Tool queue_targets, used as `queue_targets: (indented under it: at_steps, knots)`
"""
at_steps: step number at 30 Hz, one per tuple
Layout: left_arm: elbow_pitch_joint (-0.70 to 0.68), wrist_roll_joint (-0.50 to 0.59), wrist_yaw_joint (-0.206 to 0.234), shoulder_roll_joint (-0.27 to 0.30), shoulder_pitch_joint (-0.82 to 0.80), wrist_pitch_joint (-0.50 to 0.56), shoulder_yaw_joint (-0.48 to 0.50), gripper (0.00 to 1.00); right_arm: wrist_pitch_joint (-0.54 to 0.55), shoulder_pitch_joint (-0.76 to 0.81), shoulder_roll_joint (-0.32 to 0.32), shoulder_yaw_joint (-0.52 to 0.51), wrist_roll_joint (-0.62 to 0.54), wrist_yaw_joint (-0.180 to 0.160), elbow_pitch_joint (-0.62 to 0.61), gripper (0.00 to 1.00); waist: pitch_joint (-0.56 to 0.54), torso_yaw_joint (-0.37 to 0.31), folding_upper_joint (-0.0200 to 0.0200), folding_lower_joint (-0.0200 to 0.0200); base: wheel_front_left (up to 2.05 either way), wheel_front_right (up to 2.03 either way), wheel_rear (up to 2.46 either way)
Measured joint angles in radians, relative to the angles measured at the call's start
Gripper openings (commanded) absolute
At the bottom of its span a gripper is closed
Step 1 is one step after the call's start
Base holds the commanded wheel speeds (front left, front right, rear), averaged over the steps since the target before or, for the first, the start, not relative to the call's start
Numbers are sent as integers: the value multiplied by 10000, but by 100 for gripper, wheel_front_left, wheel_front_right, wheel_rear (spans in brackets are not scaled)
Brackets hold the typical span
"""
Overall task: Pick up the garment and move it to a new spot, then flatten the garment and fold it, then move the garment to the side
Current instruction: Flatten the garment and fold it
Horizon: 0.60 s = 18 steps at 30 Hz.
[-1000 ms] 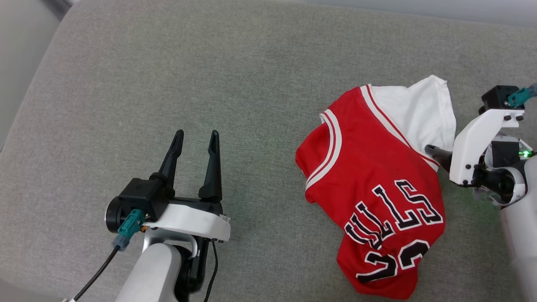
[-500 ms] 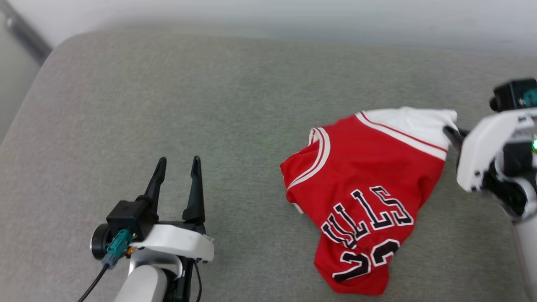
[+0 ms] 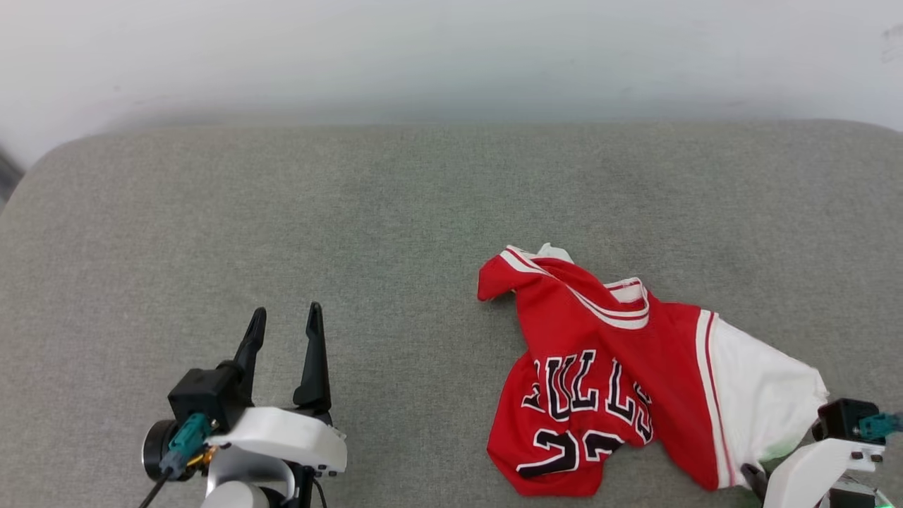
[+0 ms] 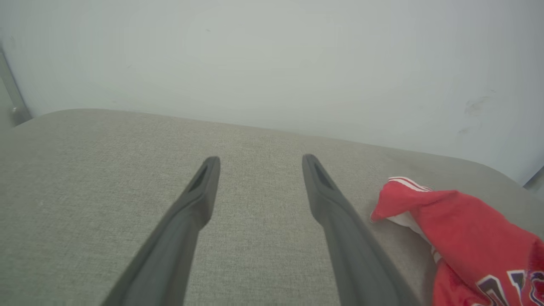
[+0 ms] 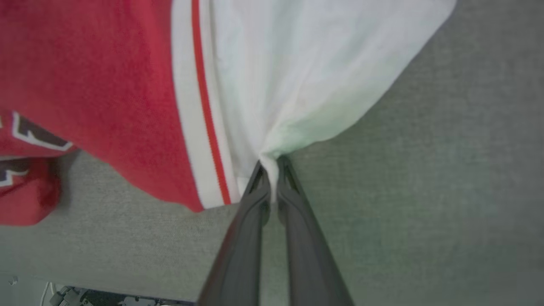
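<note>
The garment point(image 3: 607, 367), a red jersey with a white sleeve and black white-outlined lettering, lies crumpled on the grey cushion point(image 3: 395, 233) at the lower right of the head view. My right gripper point(image 5: 271, 170) is shut on the edge of the white sleeve point(image 5: 306, 76), with cloth pinched between its fingers; its white housing point(image 3: 811, 466) sits at the bottom right corner. My left gripper point(image 3: 283, 323) stands open over bare cushion to the left of the garment, nothing between its fingers point(image 4: 204, 182). A red corner of the garment point(image 4: 450, 225) lies right of them.
A pale wall point(image 3: 451, 56) rises behind the cushion's far edge. The cushion's rounded left corner point(image 3: 42, 162) sits at the upper left. Bare grey fabric stretches between my left gripper and the garment.
My right gripper shut on the white sleeve and pulled it toward the near right; the jersey turned and slid with it. The head camera tilted up, bringing the wall into view.
</note>
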Motion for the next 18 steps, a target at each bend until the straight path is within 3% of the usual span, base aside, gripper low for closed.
queue_targets:
  at_steps: [6, 8, 12, 18]
  knots:
    - [23, -105, 13, 63, 237, 111, 0, 100, -1994, -47, 138, 33, -115, 2, 318, 100, -213, -22, 0, 0, 0, 0, 0]
    - [75, -161, 15, 115, 370, 146, 6, 100, -3555, -233, 73, -190, -293, 0, 12, 100, -346, -24, 0, 0, 0, 0, 0]
    - [65, -178, 73, 222, 557, 244, 13, 100, -5425, -334, 59, -251, -800, 0, -476, 100, -571, -11, 0, 0, 0, 0, 0]
    - [25, -194, 144, 349, 763, 378, 27, 100, -6757, -279, 240, 328, -1438, 0, -1415, 100, -920, 38, 0, 0, 0, 0, 0]
